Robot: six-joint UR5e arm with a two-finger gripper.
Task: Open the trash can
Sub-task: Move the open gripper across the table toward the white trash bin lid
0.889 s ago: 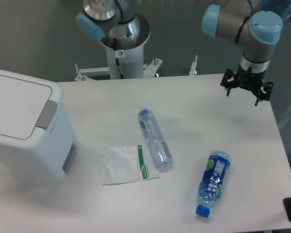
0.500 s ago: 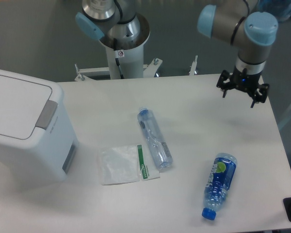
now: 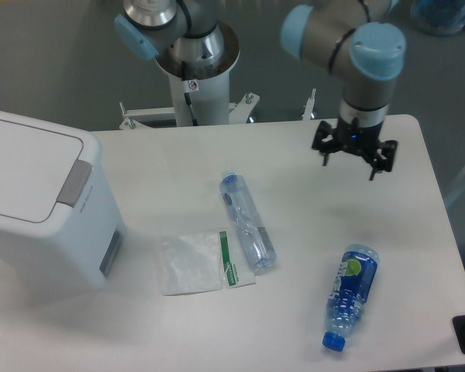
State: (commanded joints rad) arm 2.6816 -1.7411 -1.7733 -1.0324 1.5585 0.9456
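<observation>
The trash can (image 3: 39,209) is a big white boxy bin at the table's left edge. Its flat lid lies down shut, with a grey push tab (image 3: 74,183) on its right rim and a grey panel on the side. My gripper (image 3: 353,155) hangs over the back right of the table, far to the right of the bin. Its dark fingers point down and stand spread apart, open, with nothing between them.
A clear plastic bottle (image 3: 247,221) lies mid-table. A blue-capped bottle (image 3: 349,295) lies near the front right. A clear plastic wrapper (image 3: 195,263) with a green strip rests between the bin and the clear bottle. The arm's base (image 3: 195,70) stands behind the table.
The gripper has moved left along the back of the table, towards the middle. The blue bottle rolled slightly right earlier and now lies still.
</observation>
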